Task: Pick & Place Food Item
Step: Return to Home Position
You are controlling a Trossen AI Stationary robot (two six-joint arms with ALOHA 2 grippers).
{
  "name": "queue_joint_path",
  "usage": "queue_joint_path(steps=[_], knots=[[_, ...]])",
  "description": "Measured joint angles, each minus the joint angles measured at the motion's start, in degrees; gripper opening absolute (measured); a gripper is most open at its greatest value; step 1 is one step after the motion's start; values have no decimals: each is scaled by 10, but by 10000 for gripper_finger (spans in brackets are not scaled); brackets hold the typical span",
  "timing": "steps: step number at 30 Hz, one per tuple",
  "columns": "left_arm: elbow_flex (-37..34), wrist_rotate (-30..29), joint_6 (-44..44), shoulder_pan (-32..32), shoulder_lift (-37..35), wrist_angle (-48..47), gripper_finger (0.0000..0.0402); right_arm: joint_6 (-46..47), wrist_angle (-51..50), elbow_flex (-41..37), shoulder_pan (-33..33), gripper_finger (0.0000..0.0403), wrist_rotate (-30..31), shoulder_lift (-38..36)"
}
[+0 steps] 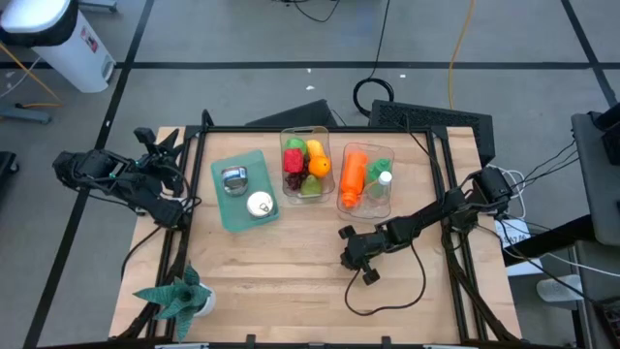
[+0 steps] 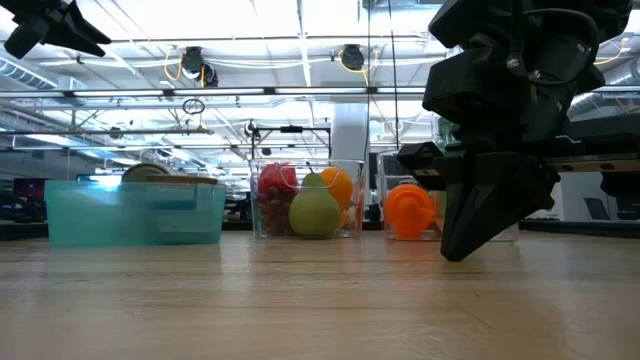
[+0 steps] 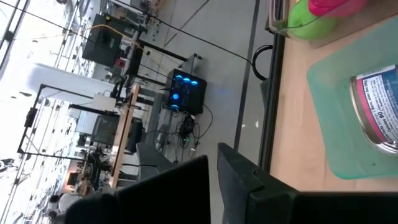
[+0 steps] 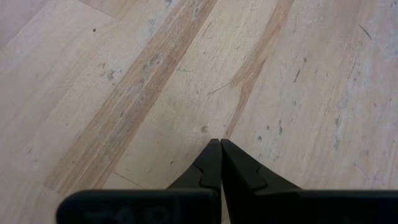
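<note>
A clear bin [image 1: 304,161] on the table's far middle holds toy fruit: red, orange, yellow and a green pear [image 2: 314,212]. To its right, a second clear bin [image 1: 365,180] holds an orange bottle and a small bottle. A teal tray [image 1: 242,190] to the left carries two cans [image 1: 234,179]. My right gripper [image 1: 355,254] is shut, pointing down at bare wood [image 4: 205,93] on the near side of the bins, its tips close to the tabletop [image 2: 455,252]. My left gripper [image 3: 214,171] is shut and waits at the table's left edge [image 1: 180,209], beside the tray.
A potted green plant [image 1: 180,299] stands at the near left corner. A loose black cable [image 1: 387,296] loops on the wood near my right arm. Black frame rails [image 1: 441,165] run along the table's left, right and far sides. Bare wood [image 1: 281,281] lies at the near middle.
</note>
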Motion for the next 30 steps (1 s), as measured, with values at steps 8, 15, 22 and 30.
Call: queue_joint_path(steps=[8,15,22,30], knots=[[0,0,-23,0,0,2,0,0,0,0,0,0,0,0],[0,49,-3,-1,0,54,0,0,0,0,0,0,0,0],[-46,136,107,-1,2,205,0,0,-1,0,0,0,0,0],[-130,282,217,-1,33,444,0,0,7,-8,0,0,1,-1]])
